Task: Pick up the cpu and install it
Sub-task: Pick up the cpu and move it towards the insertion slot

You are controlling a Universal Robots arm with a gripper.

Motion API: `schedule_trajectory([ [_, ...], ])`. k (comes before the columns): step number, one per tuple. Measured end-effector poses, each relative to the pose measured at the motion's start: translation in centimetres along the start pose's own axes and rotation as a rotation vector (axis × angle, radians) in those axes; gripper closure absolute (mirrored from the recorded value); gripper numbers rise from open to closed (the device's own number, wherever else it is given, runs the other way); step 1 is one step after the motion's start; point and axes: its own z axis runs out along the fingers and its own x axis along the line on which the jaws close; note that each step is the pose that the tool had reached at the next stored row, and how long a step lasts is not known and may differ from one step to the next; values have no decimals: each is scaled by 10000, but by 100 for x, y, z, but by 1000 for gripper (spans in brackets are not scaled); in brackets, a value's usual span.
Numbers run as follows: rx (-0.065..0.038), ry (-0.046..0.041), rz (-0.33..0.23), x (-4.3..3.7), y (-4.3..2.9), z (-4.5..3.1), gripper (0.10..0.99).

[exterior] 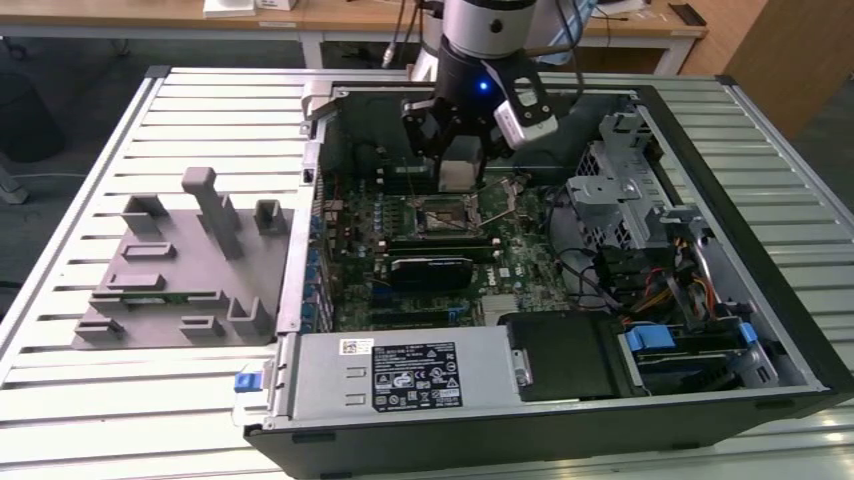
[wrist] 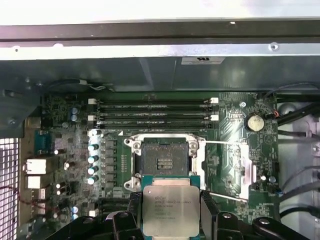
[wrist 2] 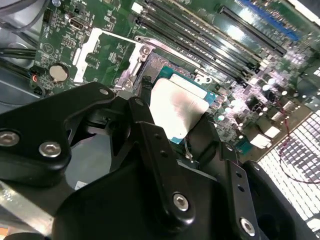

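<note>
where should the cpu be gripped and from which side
By two opposite thin edges, from above. The cpu is a flat square held near the open socket, so edge contact leaves its faces untouched; the gripper holds it that way now.

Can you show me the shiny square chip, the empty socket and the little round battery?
Shiny silver square cpu chip (wrist: pixel 171 210), first wrist view, middle of its metal top.
Black-framed square empty socket (wrist: pixel 164 161), first wrist view, its centre.
Round silver coin battery (wrist: pixel 255 122), first wrist view, its flat face.
</note>
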Motion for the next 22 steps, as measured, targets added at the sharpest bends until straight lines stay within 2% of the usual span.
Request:
schedule_trajectory([
  [11,4,6,-103,9,68,182,541],
  [22,4,5,-103,34,92,344,541],
])
